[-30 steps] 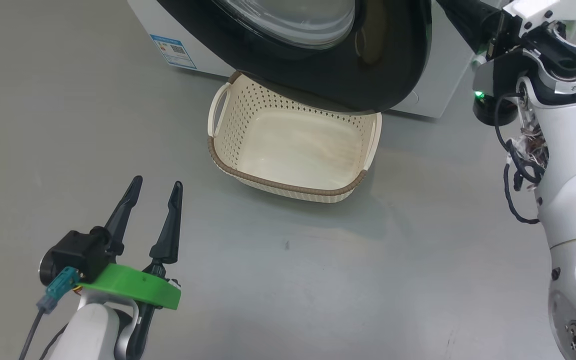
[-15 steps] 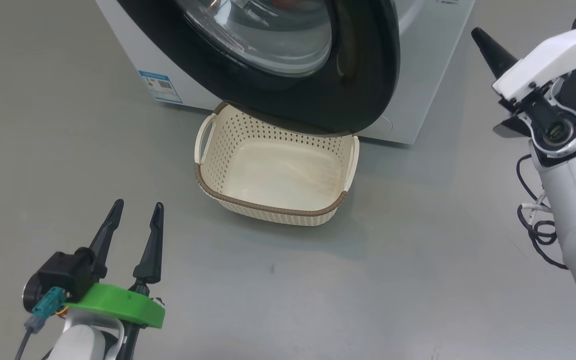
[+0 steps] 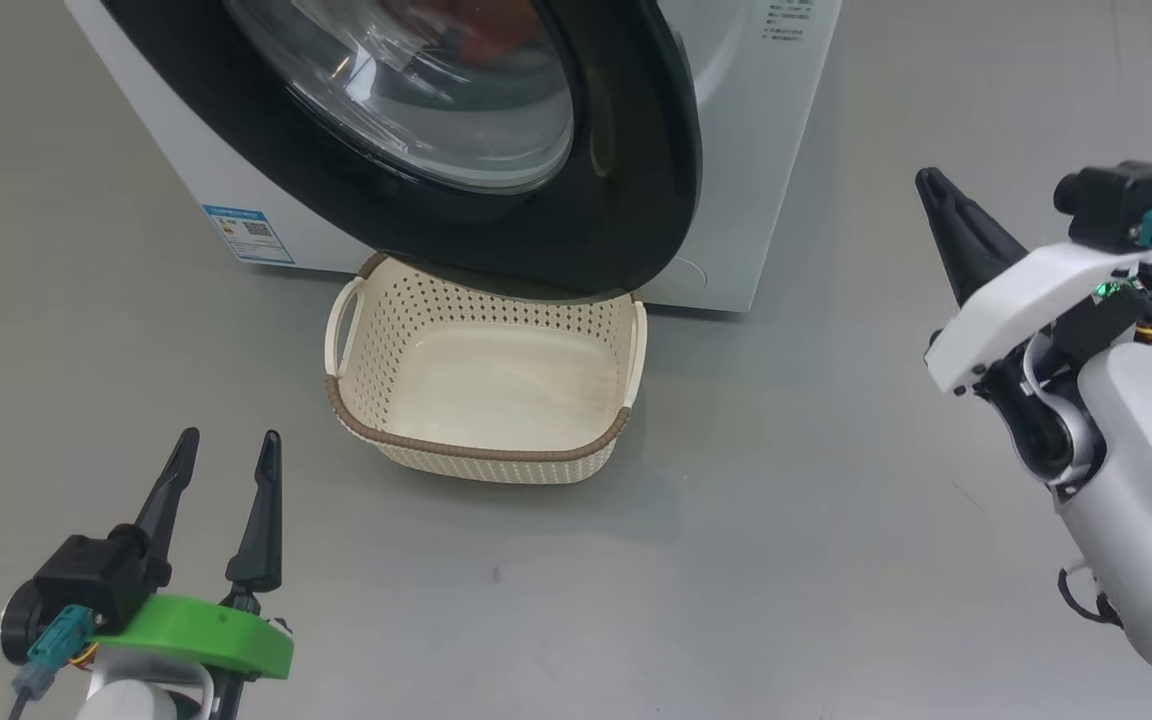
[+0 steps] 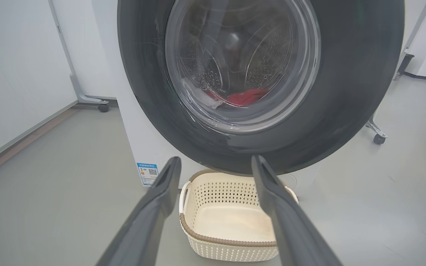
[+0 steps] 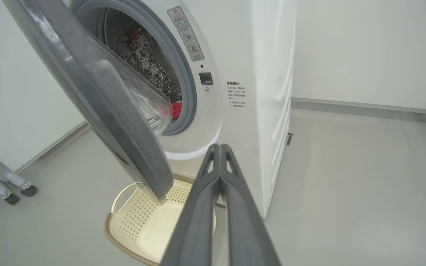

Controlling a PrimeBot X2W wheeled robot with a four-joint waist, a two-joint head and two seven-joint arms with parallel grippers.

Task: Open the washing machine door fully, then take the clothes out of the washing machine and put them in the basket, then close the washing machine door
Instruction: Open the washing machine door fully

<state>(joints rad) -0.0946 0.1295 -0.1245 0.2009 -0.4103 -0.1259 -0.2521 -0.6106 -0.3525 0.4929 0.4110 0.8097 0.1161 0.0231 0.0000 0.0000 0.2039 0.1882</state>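
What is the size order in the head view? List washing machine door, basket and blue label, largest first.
1. Washing machine door, though cropped at the top.
2. Basket.
3. Blue label, by far the smallest.

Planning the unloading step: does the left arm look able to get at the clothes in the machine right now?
Probably not. The door is only partly open and stands between the left gripper and the clothes, seen through its glass.
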